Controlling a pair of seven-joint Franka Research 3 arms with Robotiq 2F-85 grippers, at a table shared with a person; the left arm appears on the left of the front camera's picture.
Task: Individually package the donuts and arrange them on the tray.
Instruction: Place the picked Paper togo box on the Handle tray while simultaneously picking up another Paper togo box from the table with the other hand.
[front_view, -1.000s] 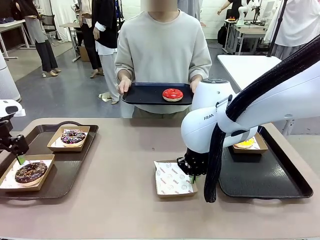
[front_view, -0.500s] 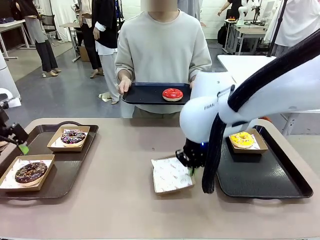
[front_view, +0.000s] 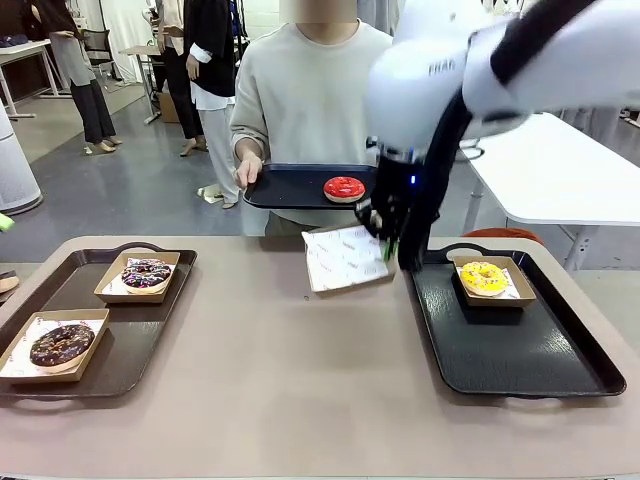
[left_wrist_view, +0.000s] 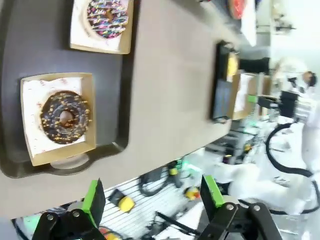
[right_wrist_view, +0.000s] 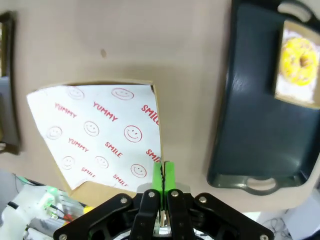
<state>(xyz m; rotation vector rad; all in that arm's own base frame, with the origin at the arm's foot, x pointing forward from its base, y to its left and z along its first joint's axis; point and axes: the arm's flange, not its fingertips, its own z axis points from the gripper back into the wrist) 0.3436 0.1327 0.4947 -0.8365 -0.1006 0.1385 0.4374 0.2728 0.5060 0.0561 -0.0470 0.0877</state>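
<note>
My right gripper (front_view: 386, 243) is shut on the edge of a paper-lined cardboard box (front_view: 344, 258) and holds it tilted in the air, just below the person's black tray (front_view: 288, 188) with the red donut (front_view: 344, 187). In the right wrist view the gripper (right_wrist_view: 162, 175) pinches the box (right_wrist_view: 100, 135) at its rim. The yellow donut (front_view: 484, 277) sits boxed on the right tray (front_view: 520, 350). The sprinkled chocolate donut (front_view: 147, 273) and the dark chocolate donut (front_view: 62, 343) sit boxed on the left tray (front_view: 150, 320). My left gripper (left_wrist_view: 152, 197) is open, high above that tray (left_wrist_view: 30, 40).
The person stands at the far edge, both hands on the held tray. A white table (front_view: 560, 170) stands behind at the right. Bare tabletop (front_view: 280, 390) lies between the two trays. People stand farther back at the left.
My right gripper has lifted the box off the table and carried it up and away toward the person's tray. My left gripper has finished opening and drawn back to the left edge.
</note>
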